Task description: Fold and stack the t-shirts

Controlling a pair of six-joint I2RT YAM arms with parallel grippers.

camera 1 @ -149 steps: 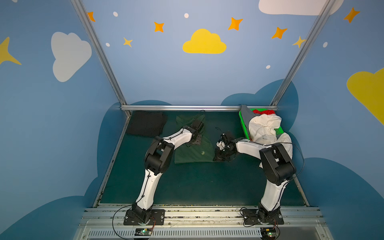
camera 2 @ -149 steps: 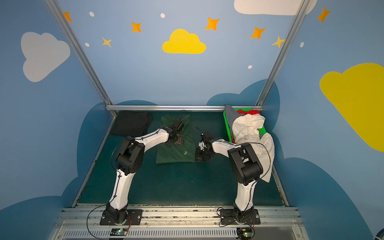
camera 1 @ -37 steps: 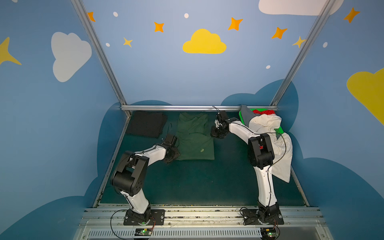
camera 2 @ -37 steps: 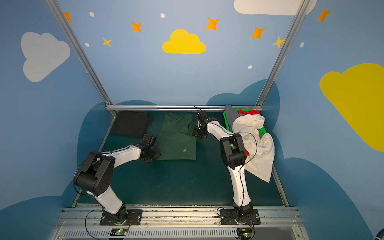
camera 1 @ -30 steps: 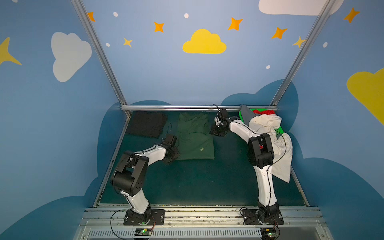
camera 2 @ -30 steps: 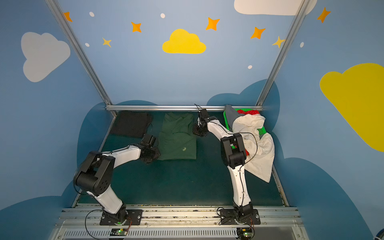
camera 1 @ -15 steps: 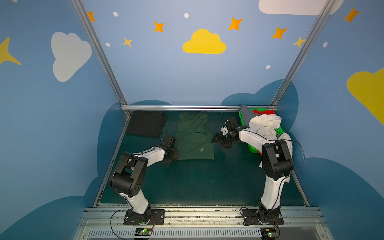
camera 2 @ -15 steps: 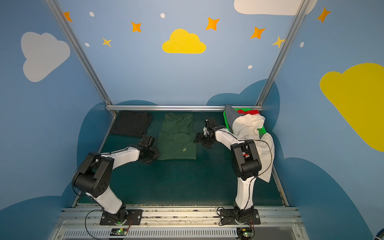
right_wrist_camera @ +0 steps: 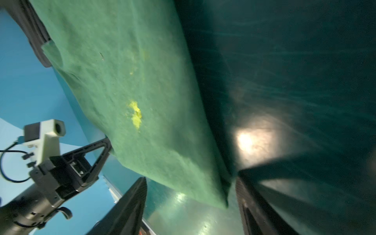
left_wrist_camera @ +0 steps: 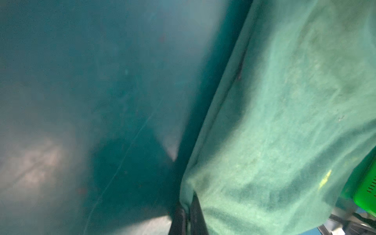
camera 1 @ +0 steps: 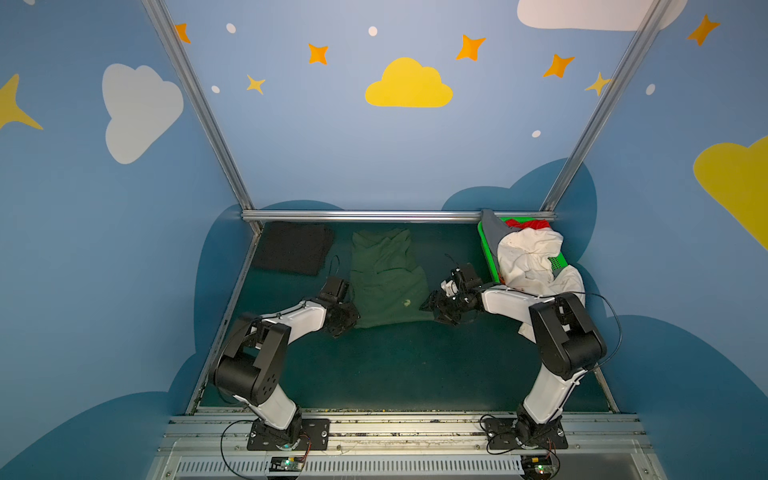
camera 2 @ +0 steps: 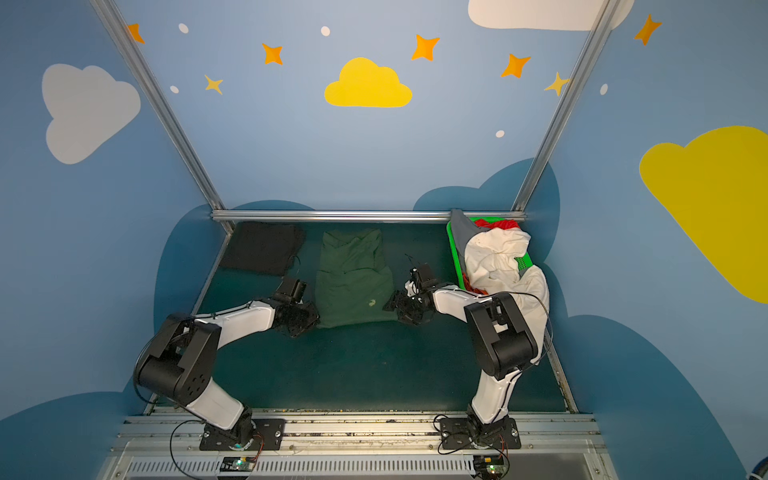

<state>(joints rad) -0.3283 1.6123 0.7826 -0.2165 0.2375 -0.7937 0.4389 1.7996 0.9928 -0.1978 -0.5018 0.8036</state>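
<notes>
Pinching dark green t-shirt (camera 1: 386, 282) hem in left claw (left_wrist_camera: 188, 205); back from collar with right claw (right_wrist_camera: 190, 183) spread astride opposite corner, likely to fold.

Both top views are bright, even and sharp, the walls (camera 1: 374, 158) bowing toward the edges. Close by the left hand (left_wrist_camera: 188, 209) the shirt (left_wrist_camera: 284, 122) and bench (left_wrist_camera: 101, 101) look hazy and soft. Beside the right hand (right_wrist_camera: 190, 179), white glare marks the bench, with dark shadow alongside.
</notes>
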